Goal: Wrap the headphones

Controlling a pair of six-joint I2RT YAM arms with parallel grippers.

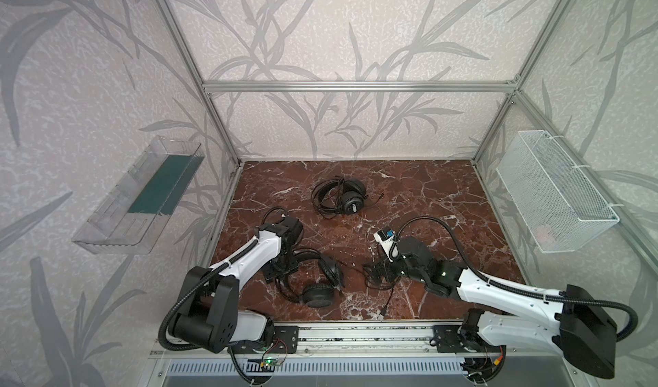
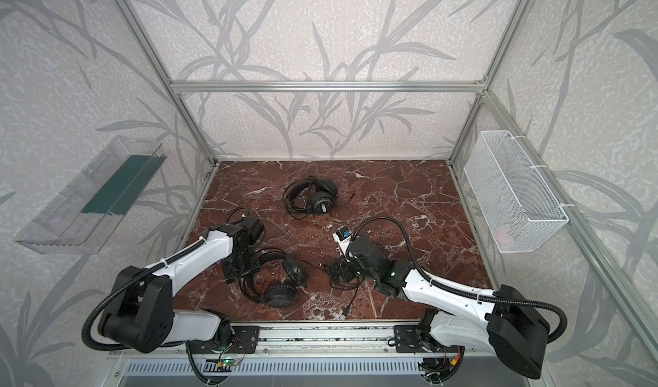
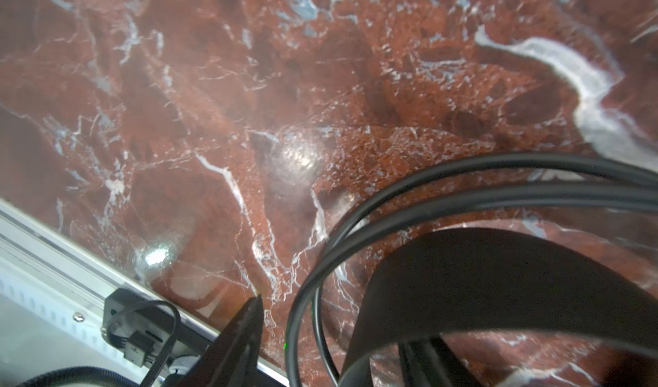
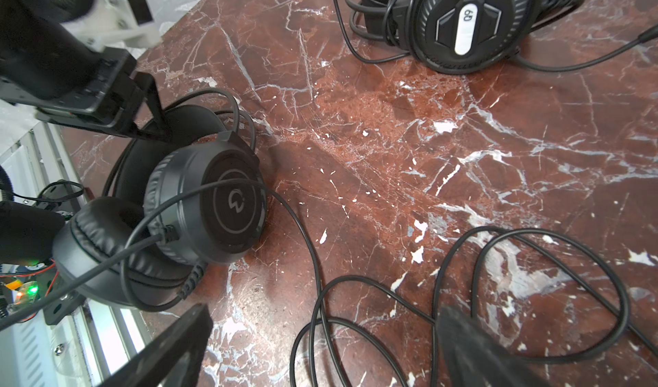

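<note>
Two black headphones lie on the red marble table. The far headphones (image 1: 340,198) (image 2: 320,202) show a ridged earcup (image 4: 466,22), with cable bunched beside them. The near headphones (image 1: 317,282) (image 2: 281,294) have a smooth earcup (image 4: 220,203). My left gripper (image 1: 281,271) (image 3: 338,332) points down over their headband (image 3: 498,271). Its jaws stand apart around the two thin headband wires (image 3: 391,203) and the wide strap, with a gap showing. My right gripper (image 1: 374,273) (image 4: 320,349) is open low over loose loops of the near cable (image 4: 534,296), gripping nothing.
The cable's plug (image 1: 384,312) lies near the front edge. A clear plastic tray (image 1: 139,196) hangs on the left wall. On the right wall hangs a white wire basket (image 1: 559,196). An aluminium rail (image 1: 356,335) runs along the front.
</note>
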